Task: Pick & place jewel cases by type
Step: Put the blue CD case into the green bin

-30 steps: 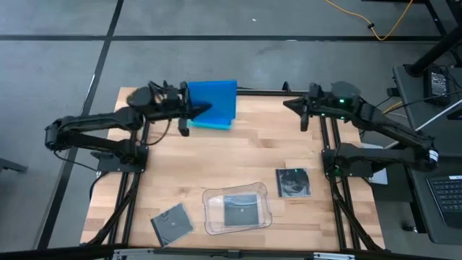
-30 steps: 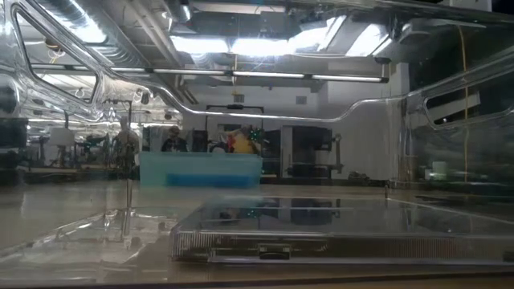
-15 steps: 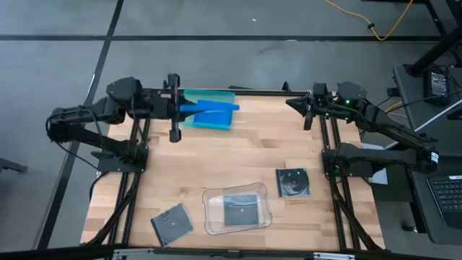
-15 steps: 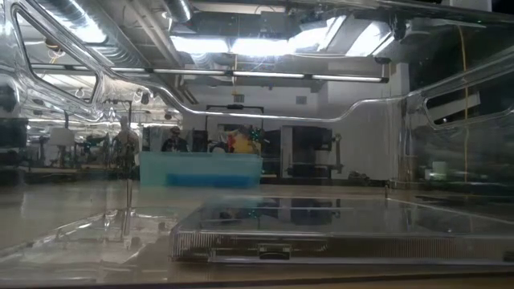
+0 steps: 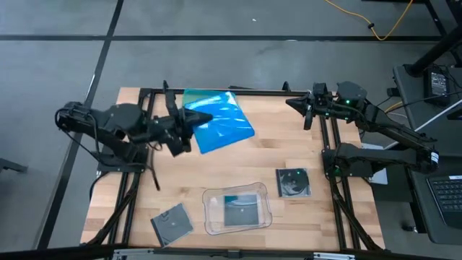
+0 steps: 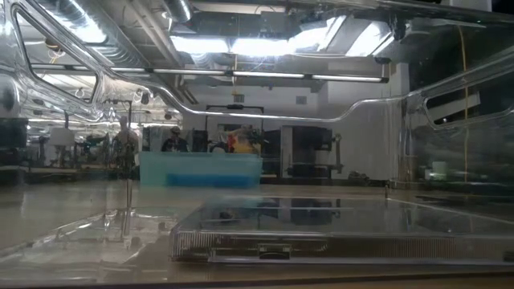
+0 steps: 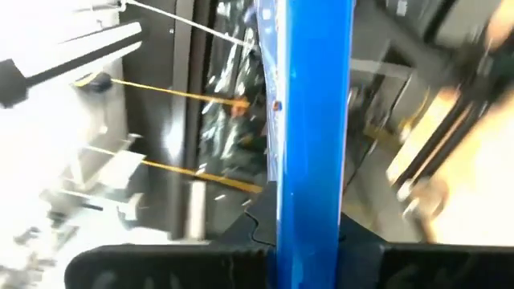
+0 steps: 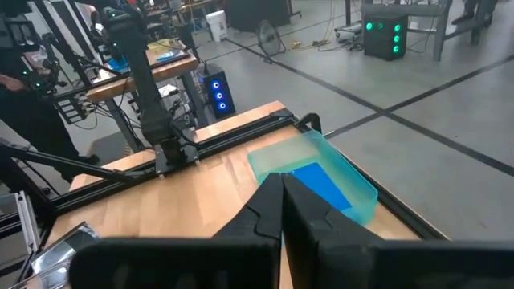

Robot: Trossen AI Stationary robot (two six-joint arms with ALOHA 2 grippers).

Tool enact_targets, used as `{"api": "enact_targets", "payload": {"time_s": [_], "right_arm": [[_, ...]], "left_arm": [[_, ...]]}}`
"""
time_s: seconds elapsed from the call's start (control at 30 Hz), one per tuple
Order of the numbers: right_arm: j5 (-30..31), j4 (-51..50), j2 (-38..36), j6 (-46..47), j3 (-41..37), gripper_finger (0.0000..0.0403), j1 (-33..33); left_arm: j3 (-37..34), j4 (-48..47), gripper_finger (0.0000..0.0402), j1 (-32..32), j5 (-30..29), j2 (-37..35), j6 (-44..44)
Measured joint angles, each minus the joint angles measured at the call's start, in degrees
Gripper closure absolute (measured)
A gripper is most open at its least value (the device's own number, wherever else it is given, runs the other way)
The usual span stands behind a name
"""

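A bright blue jewel case (image 5: 225, 126) hangs above the table's far left part, with my left gripper (image 5: 193, 120) shut on it. In the left wrist view the case (image 7: 312, 120) shows edge-on. Under and behind it, by the far edge, stands the teal tray (image 5: 206, 94), in which another blue case (image 8: 320, 185) lies flat. Two dark jewel cases (image 5: 292, 182) (image 5: 172, 224) lie flat on the table, and a third (image 5: 240, 209) lies in the clear tray (image 5: 214, 213). My right gripper (image 5: 291, 104) waits shut at the far right. My left gripper pinches the blue case between its two fingers at the edge nearest the table's left (image 5: 202, 118). The fingers point level, coming from the table's left. In the wrist view the thin case (image 7: 309, 233) stands edge-on between them. It is lifted clear, its broad face tilted upward.
The clear tray (image 6: 120, 225) stands by the near edge, close before the low camera. Black frame rails (image 5: 216, 89) run along the far edge and down both sides. Bare wood (image 5: 216, 170) lies in the table's middle.
My left gripper has drawn back from the teal tray toward the table's near left and risen, rolling about a quarter turn. The blue case has gone with it: half a second ago it stood edge-up over the tray, now its broad face shows upward.
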Motion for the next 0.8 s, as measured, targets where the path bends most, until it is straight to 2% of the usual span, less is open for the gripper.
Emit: {"api": "enact_targets", "payload": {"time_s": [0.27,0.4,0.6,0.8], "right_arm": [[0.0,0.0,1.0,-0.3,0.0,0.0397,0.0],[-0.2,-0.1,1.8,-0.5,0.0,0.0397,0.0],[-0.4,-0.1,2.7,-1.8,0.0,0.0397,0.0],[-0.5,-0.1,2.7,-3.5,0.0,0.0397,0.0]], "left_arm": [[0.6,6.5,0.0397,-4.4,-13.1,4.4,26.6],[0.6,10.0,0.0397,-4.6,-15.3,5.1,33.9],[0.6,10.4,0.0397,-4.6,-15.1,5.2,31.7],[0.6,12.2,0.0397,-3.8,-15.5,5.2,18.4]]}}
